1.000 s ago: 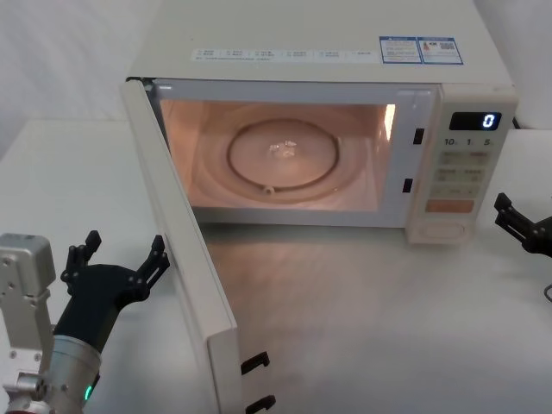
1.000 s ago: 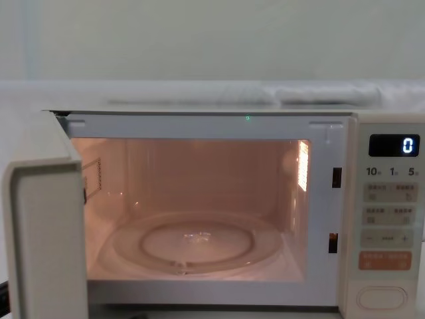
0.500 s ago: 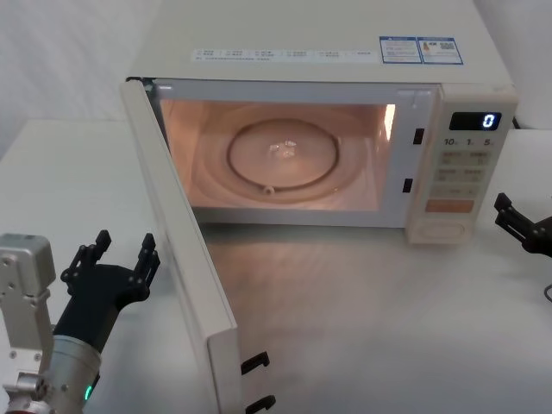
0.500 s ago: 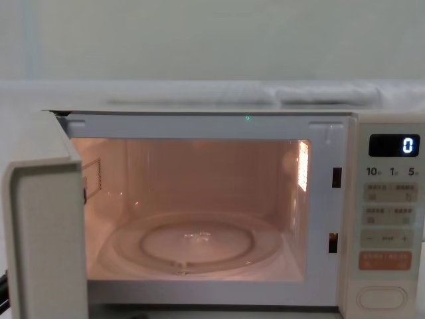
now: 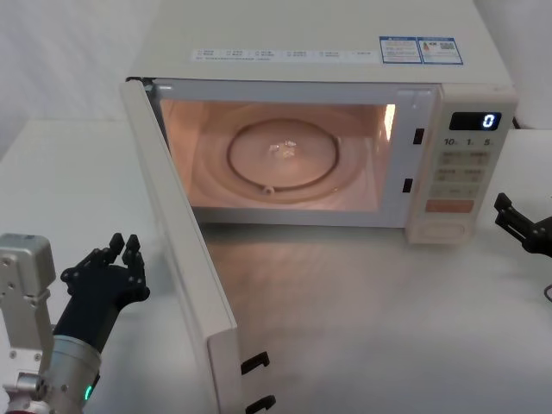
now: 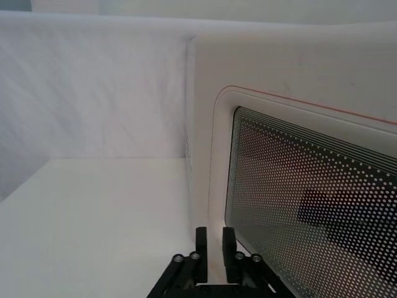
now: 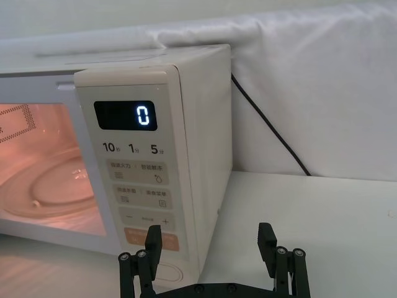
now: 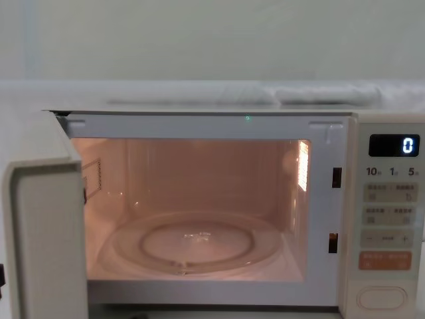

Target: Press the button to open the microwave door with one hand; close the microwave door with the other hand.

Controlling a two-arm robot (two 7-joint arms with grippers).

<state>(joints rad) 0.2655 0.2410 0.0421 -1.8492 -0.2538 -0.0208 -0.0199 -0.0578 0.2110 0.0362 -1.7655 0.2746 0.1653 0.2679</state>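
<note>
Already the microwave stands open across the upper middle of the head view, its cavity lit and the display showing "0". The microwave door swings out toward the lower left of the frame, hinged at the oven's left edge, its latch hooks at the bottom centre. So the opening half of the task looks done; closing is what remains.

What has changed in the last second is the left gripper, low in the left of the head view, just outside the door's outer face. Its fingers were spread wide a second ago, narrower half a second ago, and now they are drawn nearly together, with only a thin slit between them in the left wrist view. The arm itself has barely shifted. My reading: it is forming a compact pusher to nudge the door shut, with nothing pinched.

The right gripper has not moved, sitting at the right edge of the frame with fingers spread, just beside the control panel. The button lies at the panel's bottom, untouched now.
</note>
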